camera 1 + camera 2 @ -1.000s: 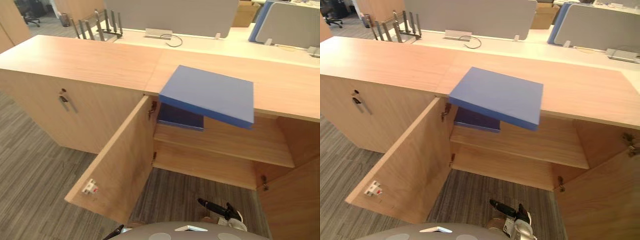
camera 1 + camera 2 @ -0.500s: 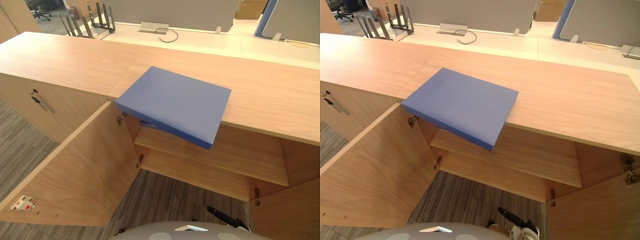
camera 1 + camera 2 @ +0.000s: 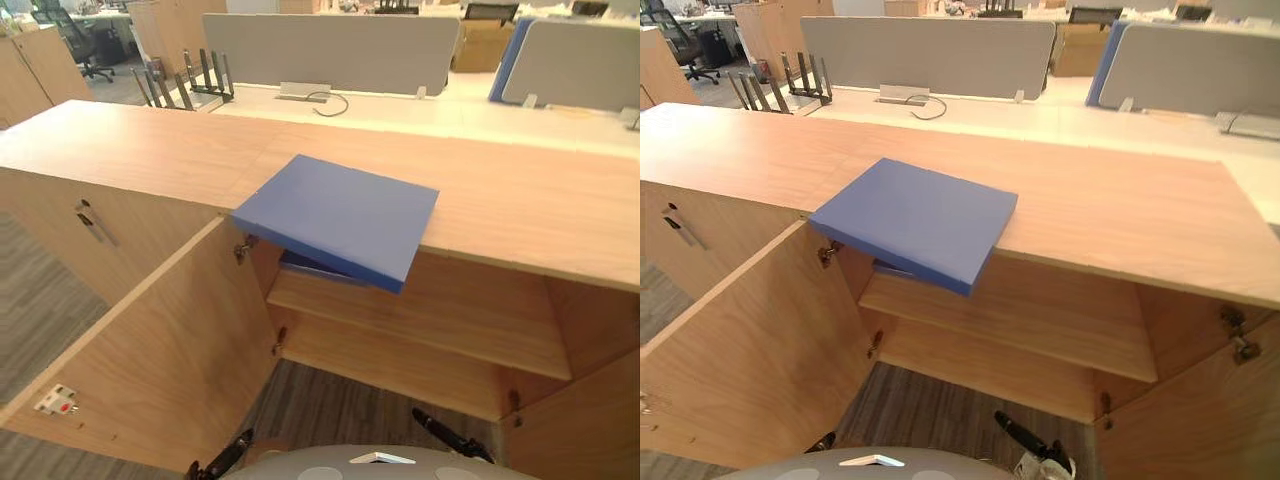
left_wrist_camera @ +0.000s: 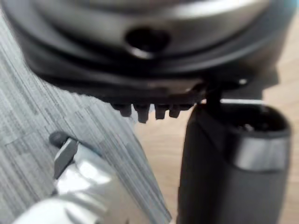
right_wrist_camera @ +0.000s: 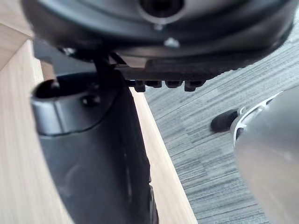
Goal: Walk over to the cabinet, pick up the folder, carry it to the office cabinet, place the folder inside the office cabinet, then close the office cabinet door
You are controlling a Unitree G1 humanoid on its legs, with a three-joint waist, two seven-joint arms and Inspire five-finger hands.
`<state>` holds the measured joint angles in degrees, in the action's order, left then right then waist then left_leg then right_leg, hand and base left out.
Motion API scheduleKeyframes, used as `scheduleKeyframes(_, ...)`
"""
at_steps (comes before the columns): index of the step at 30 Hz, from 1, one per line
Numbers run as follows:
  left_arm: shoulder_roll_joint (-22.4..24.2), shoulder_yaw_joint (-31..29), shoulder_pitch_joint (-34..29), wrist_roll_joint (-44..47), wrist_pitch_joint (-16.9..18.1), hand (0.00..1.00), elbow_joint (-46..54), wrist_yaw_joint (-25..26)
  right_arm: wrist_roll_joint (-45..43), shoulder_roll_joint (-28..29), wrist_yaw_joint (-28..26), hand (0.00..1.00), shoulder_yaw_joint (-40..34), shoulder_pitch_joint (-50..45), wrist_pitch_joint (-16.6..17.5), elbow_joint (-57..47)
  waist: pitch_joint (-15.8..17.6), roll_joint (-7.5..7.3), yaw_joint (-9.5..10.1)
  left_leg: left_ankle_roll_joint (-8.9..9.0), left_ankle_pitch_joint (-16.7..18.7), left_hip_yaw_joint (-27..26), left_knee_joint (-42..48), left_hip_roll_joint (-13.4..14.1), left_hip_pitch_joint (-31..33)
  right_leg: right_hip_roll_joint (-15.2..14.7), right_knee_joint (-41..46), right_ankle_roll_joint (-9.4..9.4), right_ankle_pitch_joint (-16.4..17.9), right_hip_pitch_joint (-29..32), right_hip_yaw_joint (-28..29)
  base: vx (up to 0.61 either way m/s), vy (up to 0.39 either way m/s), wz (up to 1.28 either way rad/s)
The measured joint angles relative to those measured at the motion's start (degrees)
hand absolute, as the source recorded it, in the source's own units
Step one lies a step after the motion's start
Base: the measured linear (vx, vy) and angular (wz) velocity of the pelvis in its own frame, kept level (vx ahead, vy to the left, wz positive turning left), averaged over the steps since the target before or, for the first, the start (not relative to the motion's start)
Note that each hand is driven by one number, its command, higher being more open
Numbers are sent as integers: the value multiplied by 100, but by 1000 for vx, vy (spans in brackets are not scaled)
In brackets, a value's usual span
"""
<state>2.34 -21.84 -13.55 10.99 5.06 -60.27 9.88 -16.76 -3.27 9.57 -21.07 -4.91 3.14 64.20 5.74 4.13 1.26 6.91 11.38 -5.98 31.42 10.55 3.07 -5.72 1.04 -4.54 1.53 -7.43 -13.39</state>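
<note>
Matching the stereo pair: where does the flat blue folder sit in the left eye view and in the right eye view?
Left eye view: flat blue folder at centre, overhanging the wooden cabinet top's front edge.
Right eye view: folder left of centre, same overhang.
Shared landmark: black file rack at upper left.

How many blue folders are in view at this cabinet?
2. One blue folder lies on the cabinet top, overhanging its front edge. A second, darker folder lies on the upper shelf inside, mostly hidden beneath the first. More could be hidden behind it.
</note>
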Motion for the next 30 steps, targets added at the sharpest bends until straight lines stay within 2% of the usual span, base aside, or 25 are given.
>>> scheduleKeyframes(1,-8,19,-5,2,-5,100,-17,1,0,7,-6,100,-18,0,1,-20,-2,6,-3,-3,53,-132,-210,3,-91,-9,2,-27,-17,32,43,-4,105,-12)
scheduleKeyframes(2,-8,24,13,-5,-6,100,-9,-8,5,8,-3,100,-19,-1,-2,-67,-8,16,17,-21,143,-177,-830,-108,-355,-1,-32,-79,-52,98,119,20,97,4)
scheduleKeyframes(3,3,43,44,-17,-6,100,15,-16,5,10,2,100,-20,-9,1,-120,-18,53,-12,-129,255,-198,-1285,-158,-477,-8,-32,-129,-107,146,110,46,115,14)
scheduleKeyframes(4,-55,45,107,-29,-5,100,40,-52,16,79,6,100,-20,-12,3,-153,16,-19,-1,-214,131,-202,-1515,-277,-521,-100,-100,-153,-200,148,137,37,93,22)
scheduleKeyframes(6,-121,52,98,-38,-2,100,76,-56,18,154,31,100,20,-41,2,-180,-15,-145,10,-276,-22,-211,-1825,-441,-610,-224,-224,-185,-277,126,158,49,72,12)
scheduleKeyframes(8,-151,113,85,-40,-3,100,77,-60,30,163,37,100,192,-90,-2,-274,-41,-182,19,-292,-159,-281,-2178,-547,-810,-304,-261,-196,-288,102,186,94,61,-6)
scheduleKeyframes(10,-257,453,80,-38,-1,100,79,-90,71,148,18,100,301,-131,-10,-317,-96,-227,8,-277,-283,-339,-2533,-631,-1029,-312,-382,-219,-313,42,216,99,27,-11)
scheduleKeyframes(14,-362,1026,65,147,3,100,409,-257,71,134,9,100,362,-192,-12,-317,-240,-214,18,-246,-311,-350,-2681,-598,-1085,-246,-539,-206,-349,19,224,98,-11,-6)
scheduleKeyframes(19,-443,2350,-271,1233,8,100,2103,-668,87,118,-27,100,510,-189,-40,-319,-255,-251,24,-249,-312,-302,-2770,-616,-1167,-247,-545,-193,-359,-35,191,25,-3,1)
scheduleKeyframes(23,-461,2984,-508,2059,-5,100,3456,-1117,308,123,-86,100,826,-147,-63,-317,-286,-405,16,-259,-318,-300,-2770,-632,-1158,-260,-547,-188,-361,-14,193,-29,2,-2)
scheduleKeyframes(30,-567,3186,-979,2262,-9,100,4617,-1317,489,70,-190,100,831,-135,-127,-319,-316,-332,15,-285,-335,-278,-2787,-639,-1163,-265,-548,-184,-361,9,180,-43,-9,1)
